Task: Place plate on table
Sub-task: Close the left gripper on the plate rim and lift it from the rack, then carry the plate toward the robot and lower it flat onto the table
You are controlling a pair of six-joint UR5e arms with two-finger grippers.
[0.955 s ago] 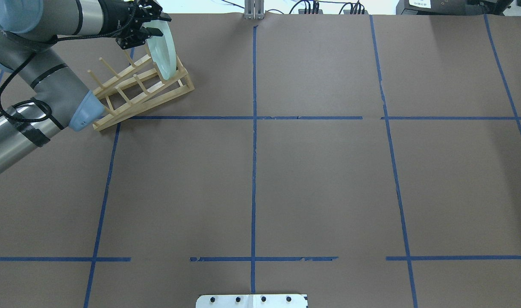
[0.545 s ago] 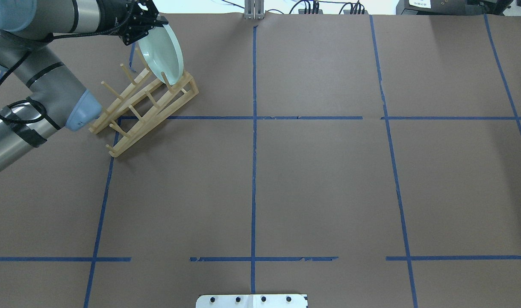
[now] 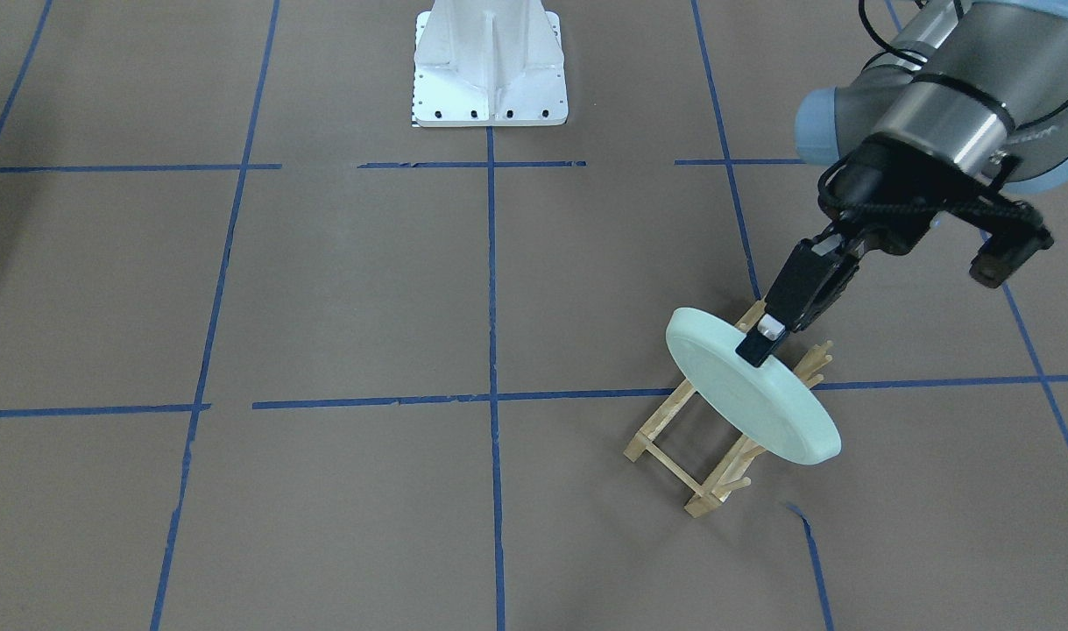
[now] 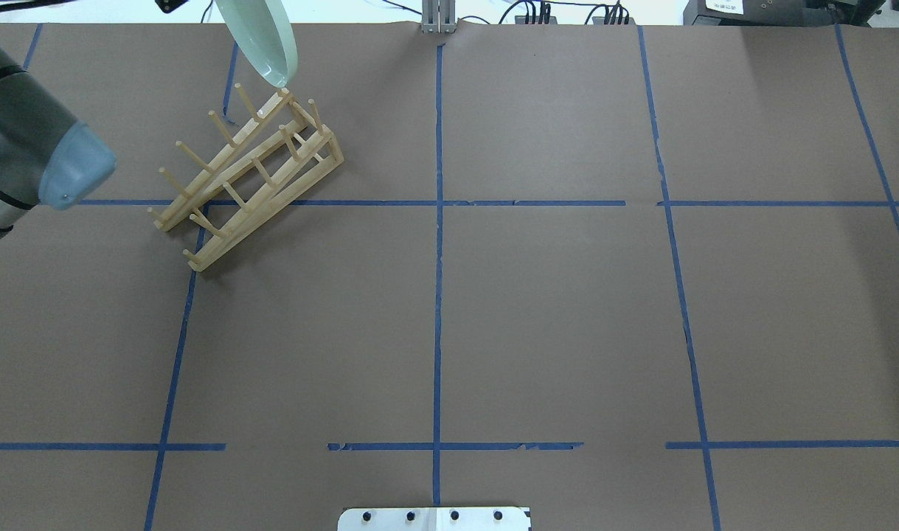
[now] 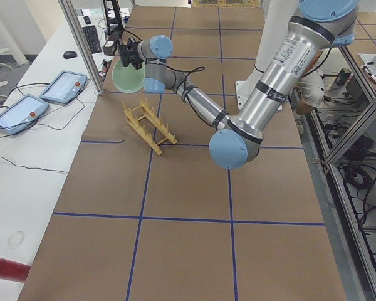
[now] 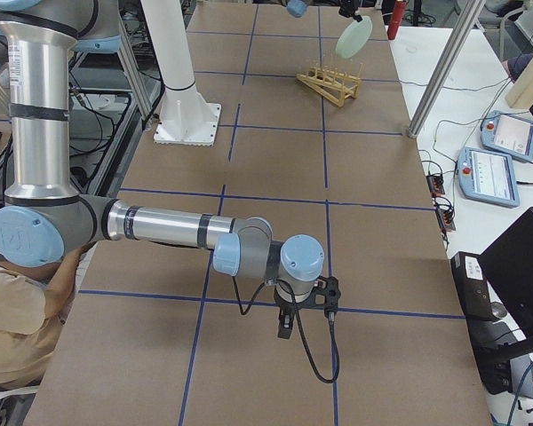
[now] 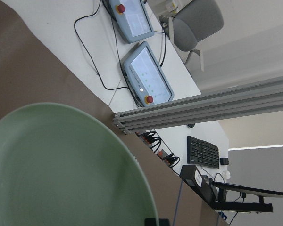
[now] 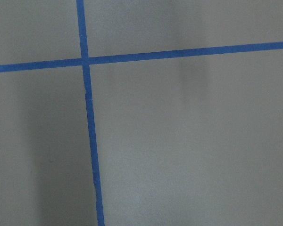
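We have lifted the plate [image 3: 753, 392] clear of the dish rack [image 4: 250, 177], our left gripper [image 3: 759, 343] clamped on its rim, so lowering it onto the table [image 4: 552, 310] comes next.

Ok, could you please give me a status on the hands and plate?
Left hand shut on plate rim. Plate tilted, airborne over wooden rack. Right hand low over table, state unclear.

No readable text, brand or number in any view. White label [image 4: 723, 6] on a dark box [image 4: 703, 18] past the table [image 4: 552, 295] edge, well right of the left gripper [image 3: 759, 343]: print too small. Two pendant screens [image 7: 145, 74] beyond the plate [image 3: 753, 399] it grips: blurred icons, illegible.
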